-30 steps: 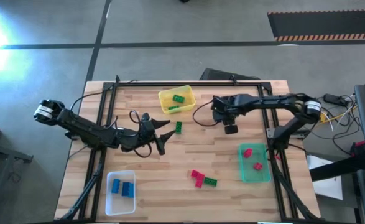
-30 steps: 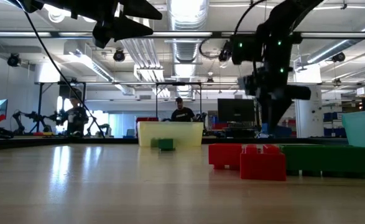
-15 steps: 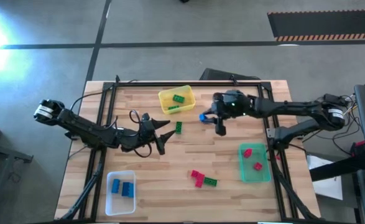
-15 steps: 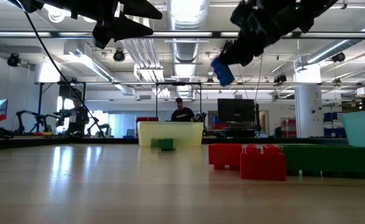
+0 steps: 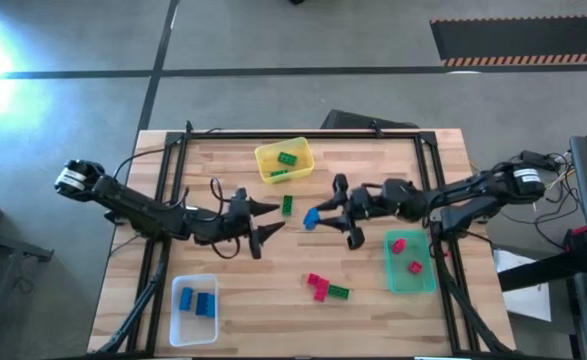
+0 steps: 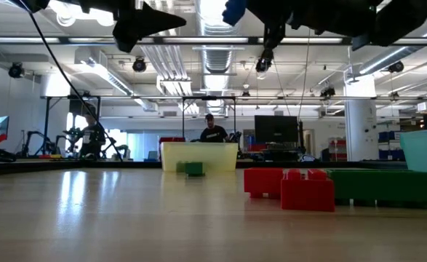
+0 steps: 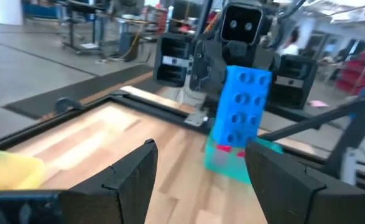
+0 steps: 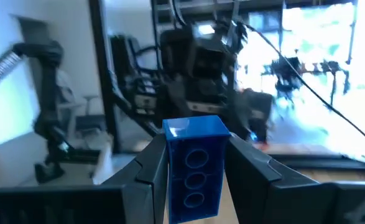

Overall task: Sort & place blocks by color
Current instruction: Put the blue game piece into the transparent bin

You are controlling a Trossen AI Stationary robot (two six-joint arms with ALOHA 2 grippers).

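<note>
My right gripper (image 5: 325, 214) is shut on a blue block (image 5: 312, 217) and holds it high above the table's middle. The block also shows between the right fingers (image 8: 194, 163) and at the low view's top edge (image 6: 235, 10). My left gripper (image 5: 270, 219) stands open and level, pointing at the blue block (image 7: 240, 106), a short way off and apart from it. A loose green block (image 5: 287, 205) lies flat near the yellow bin. Two red blocks (image 5: 318, 285) and a green one (image 5: 339, 292) lie together nearer the front. My right gripper pinches the blue block's two long side faces (image 8: 170, 168) between its two fingers. The fingers come about level from the table's right. The block sticks out past the fingertips toward the left gripper, its studded face (image 7: 244, 93) turned that way, lifted clear of the table.
A yellow bin (image 5: 269, 158) with green blocks stands at the far middle. A clear bin (image 5: 177, 318) with blue blocks is at the near left. A translucent green bin (image 5: 393, 275) with red blocks is at the near right. People and equipment show in the room behind.
My right gripper has swung from pointing down to about level. It has risen and moved toward the table's near edge and the left gripper, carrying the blue block up clear of the table. My left gripper has stayed in place, turning slightly.
</note>
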